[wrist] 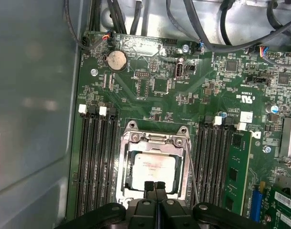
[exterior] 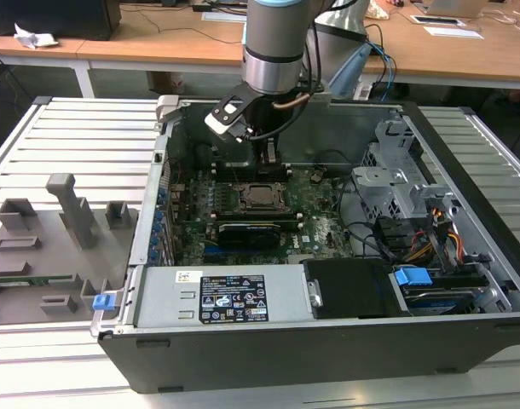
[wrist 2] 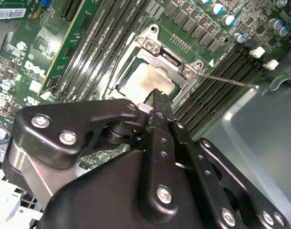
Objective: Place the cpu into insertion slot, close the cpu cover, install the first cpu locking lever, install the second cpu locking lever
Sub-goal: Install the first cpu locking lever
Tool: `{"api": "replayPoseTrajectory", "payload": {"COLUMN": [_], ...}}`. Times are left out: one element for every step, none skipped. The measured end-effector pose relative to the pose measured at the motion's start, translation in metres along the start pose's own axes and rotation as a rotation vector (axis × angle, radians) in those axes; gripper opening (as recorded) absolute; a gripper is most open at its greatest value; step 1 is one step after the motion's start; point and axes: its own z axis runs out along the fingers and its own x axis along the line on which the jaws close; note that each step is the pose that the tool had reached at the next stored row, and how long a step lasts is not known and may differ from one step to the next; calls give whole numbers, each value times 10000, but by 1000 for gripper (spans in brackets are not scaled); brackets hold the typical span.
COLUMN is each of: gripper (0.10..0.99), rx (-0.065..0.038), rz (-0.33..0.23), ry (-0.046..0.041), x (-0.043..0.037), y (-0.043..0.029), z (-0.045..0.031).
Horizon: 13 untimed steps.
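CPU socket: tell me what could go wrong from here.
1. The gripper, shut, hangs over the edge of the cpu and the cover. A push that lands off target could scratch the chip or bend the frame.
2. One lever sticks out unlatched over the memory slots. A poor push might let it spring back or scrape them.

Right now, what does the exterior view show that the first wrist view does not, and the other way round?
The exterior view adds the grey fixture tray beside the computer case, and the labelled power supply. The first wrist view adds a round coin battery. Both show the cpu under the cpu cover, with the shut gripper close to it.
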Motion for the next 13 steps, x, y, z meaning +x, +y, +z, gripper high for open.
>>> {"api": "replayPoseTrajectory", "payload": {"gripper": [106,106,106,106,106,106,106,106,106,106,106,106,106], "rx": [2,4,6,8,7,9,9,10,10,8,-5,-6,-47], "rz": [0,-1,0,0,-1,0,0,1,0,0,1,0,3], "ry": [-20,-48,-65,-76,-87,-101,-113,-131,-144,-153,-162,-163,-168], "x": [0,0,0,0,0,0,0,0,0,0,0,0,1], "y": [0,0,-1,-1,-1,-1,-1,-2,-2,-2,-3,-3,-8], "z": [-21,-67,-95,-117,-140,-157,-182,-217,-258,-293,-364,-425,-500]}}
